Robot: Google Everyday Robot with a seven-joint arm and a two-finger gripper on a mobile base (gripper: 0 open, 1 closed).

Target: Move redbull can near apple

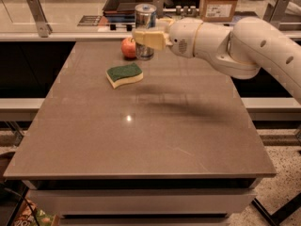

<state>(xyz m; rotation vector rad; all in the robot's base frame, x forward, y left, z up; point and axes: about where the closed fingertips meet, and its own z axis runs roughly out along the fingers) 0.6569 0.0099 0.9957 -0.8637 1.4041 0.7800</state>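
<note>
The redbull can (145, 18) is a slim silver can with blue panels, upright at the far edge of the table. My gripper (146, 36) is shut on the can around its middle, reaching in from the right. The small red apple (128, 47) sits on the table just left of the can. The can's base is well above the table surface.
A green and yellow sponge (124, 74) lies in front of the apple. The brown table (141, 135) stretches toward me. Beyond its far edge are a counter with a dark tray (124, 1), a cardboard box (220, 1) and metal brackets (37, 15).
</note>
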